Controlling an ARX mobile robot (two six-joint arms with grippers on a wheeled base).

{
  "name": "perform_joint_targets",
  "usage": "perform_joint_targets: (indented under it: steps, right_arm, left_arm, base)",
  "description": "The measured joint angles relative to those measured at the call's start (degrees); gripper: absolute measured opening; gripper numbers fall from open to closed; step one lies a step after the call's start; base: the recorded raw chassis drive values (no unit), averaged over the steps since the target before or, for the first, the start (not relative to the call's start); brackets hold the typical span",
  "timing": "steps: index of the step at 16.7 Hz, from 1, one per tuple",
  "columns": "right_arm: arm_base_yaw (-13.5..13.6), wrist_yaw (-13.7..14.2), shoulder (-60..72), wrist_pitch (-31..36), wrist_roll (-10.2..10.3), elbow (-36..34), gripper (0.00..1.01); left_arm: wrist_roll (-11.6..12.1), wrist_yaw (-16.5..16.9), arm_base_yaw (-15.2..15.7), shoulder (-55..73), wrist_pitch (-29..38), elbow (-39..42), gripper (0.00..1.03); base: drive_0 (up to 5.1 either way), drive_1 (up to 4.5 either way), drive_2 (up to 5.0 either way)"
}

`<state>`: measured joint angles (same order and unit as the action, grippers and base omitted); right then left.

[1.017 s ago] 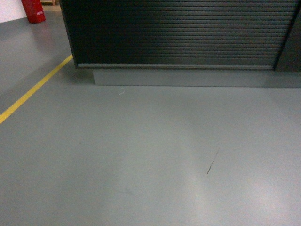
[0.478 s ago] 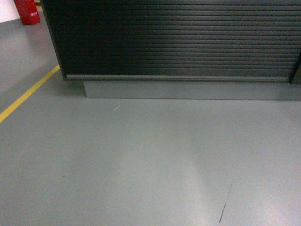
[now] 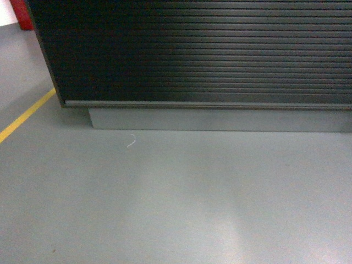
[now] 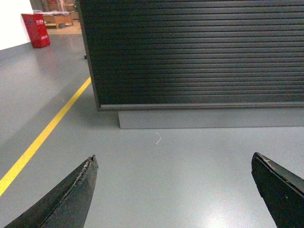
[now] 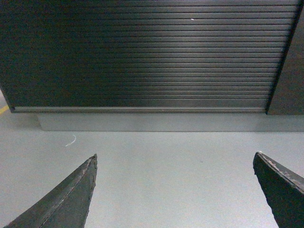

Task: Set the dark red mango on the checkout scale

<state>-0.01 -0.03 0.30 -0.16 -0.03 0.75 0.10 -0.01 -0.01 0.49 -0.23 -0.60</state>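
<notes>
Black ribbed checkout is filling the view, both fingers gaping empty, so finding the mango's probably next.

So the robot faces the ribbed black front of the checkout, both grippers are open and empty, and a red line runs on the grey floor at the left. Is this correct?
Not quite: the floor line is yellow, not red, as the left wrist view shows. The rest holds: the checkout shows its ribbed black front, and the left gripper and right gripper are open and empty.
</notes>
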Motion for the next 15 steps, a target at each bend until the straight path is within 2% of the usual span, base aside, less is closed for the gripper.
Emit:
perform_joint_targets:
  steps: [9, 15]
  right_arm:
    - [0.0, 0.0, 0.0, 0.1, 0.0, 0.0, 0.98]
    - [0.0, 0.0, 0.0, -0.1, 0.0, 0.0, 0.98]
  left_arm:
    - [0.0, 0.0, 0.0, 0.0, 0.0, 0.0, 0.98]
    - [0.0, 0.0, 0.0, 0.0, 0.0, 0.0, 0.98]
  base:
    - [-0.1, 3.89, -4.0]
    - [0.0, 2.05, -2.1]
